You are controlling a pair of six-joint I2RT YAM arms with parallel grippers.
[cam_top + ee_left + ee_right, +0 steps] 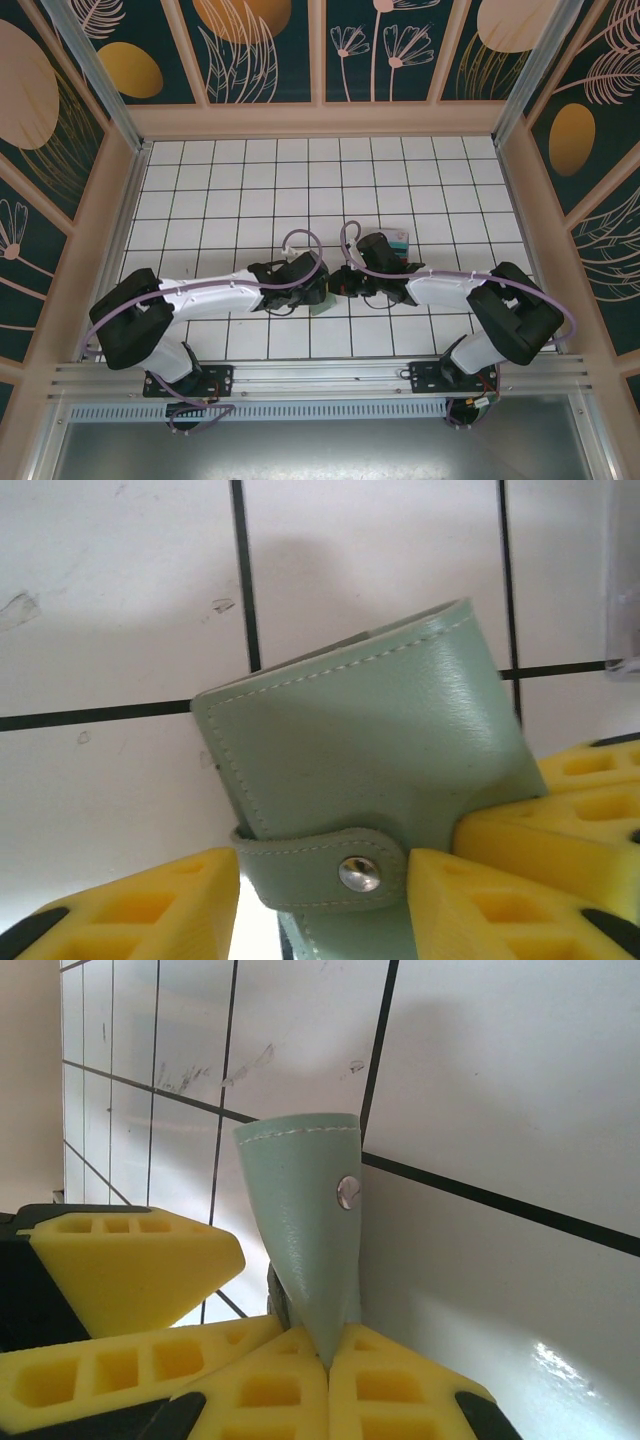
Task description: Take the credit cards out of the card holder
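We see two arms, the left arm (215,292) and the right arm (455,290), meet over the middle of the white tiled surface (250,190). Between them is the card holder (370,740), sage green, tilted and lifted at one end. The right claw (328,1345) is closed tight on one thin edge of it. The left claw (322,880) brackets the strap end with its jaws half spread. We cannot tell whether it is pressing on the holder or only flanking it. A small teal and red clear plastic box lies on the tiles just beyond the right wrist, and we see no card out yet. The strap (290,852) looks fastened by its metal stud (359,873). We take this step to be the opening of the holder. The next move calls for one claw to hold the body firm while the other pulls the strap off its stud.
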